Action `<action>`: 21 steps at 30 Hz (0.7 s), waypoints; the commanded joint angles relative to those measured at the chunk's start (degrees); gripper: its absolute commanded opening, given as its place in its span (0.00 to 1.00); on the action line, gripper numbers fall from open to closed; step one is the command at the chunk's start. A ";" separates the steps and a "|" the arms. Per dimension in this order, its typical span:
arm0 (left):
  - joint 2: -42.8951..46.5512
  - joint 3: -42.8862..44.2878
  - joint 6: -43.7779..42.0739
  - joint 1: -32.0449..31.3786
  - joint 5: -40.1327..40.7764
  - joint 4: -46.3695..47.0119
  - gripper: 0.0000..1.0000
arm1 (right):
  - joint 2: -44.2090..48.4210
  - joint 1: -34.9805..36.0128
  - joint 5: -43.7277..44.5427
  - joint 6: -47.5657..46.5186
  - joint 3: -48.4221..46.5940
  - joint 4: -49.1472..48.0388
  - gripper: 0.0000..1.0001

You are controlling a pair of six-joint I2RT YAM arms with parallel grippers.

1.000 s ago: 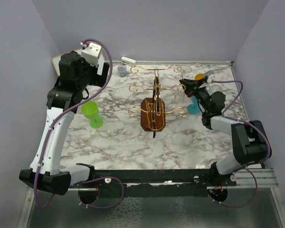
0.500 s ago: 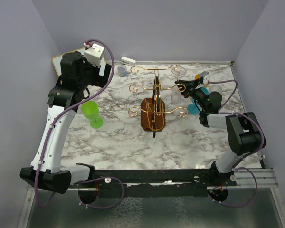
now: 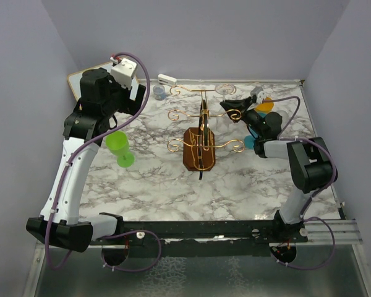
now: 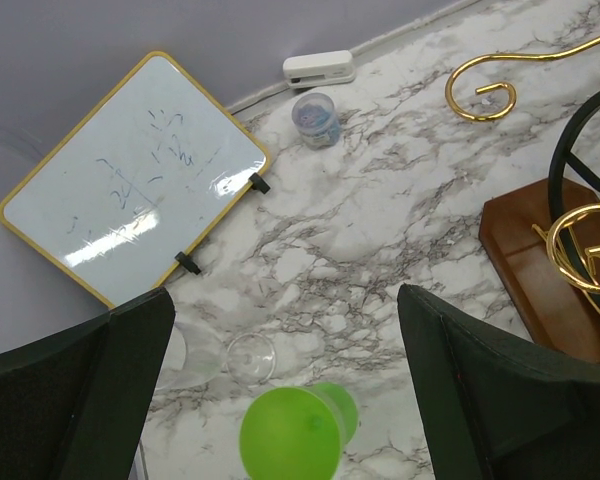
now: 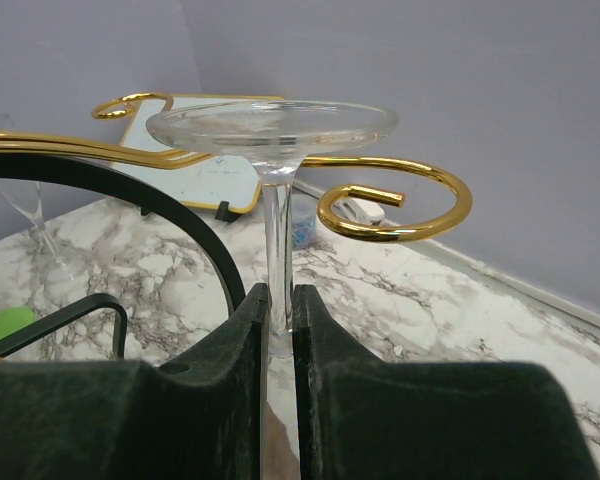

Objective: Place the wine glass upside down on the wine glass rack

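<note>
With the right pincer (image 5: pixel 280 300) clamped on the glass (image 5: pixel 271 128) stem, foot up, I'd slide that stem between the rack (image 5: pixel 400 166) wires and keep it level before letting go.

The white-and-black left arm (image 3: pixel 71 170) rears high at far left, its black left gripper (image 4: pixel 282 300) aimed forward and slightly down, jaws wide apart. The right arm (image 3: pixel 281 148) reaches forward low — its black right gripper (image 5: pixel 278 300) is clamped on the clear wine glass (image 5: pixel 272 128) stem.
</note>
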State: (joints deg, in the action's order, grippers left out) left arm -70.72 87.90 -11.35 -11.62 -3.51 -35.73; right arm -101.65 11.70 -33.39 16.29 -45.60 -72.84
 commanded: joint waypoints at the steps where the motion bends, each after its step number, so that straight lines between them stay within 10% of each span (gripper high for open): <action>1: 0.40 -0.89 -0.89 0.37 -1.41 -0.72 0.96 | -1.87 0.93 0.00 0.32 -3.05 -0.24 0.01; 21: 0.32 -1.63 -0.84 0.28 -0.62 0.13 0.97 | -1.67 1.13 13.03 -1.18 -2.74 -0.14 0.01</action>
State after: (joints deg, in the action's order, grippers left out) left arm -70.72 86.35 -12.14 -11.62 -3.55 -36.07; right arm -104.47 12.51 -25.19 16.60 -47.83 -71.79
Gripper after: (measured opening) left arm 0.969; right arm 0.120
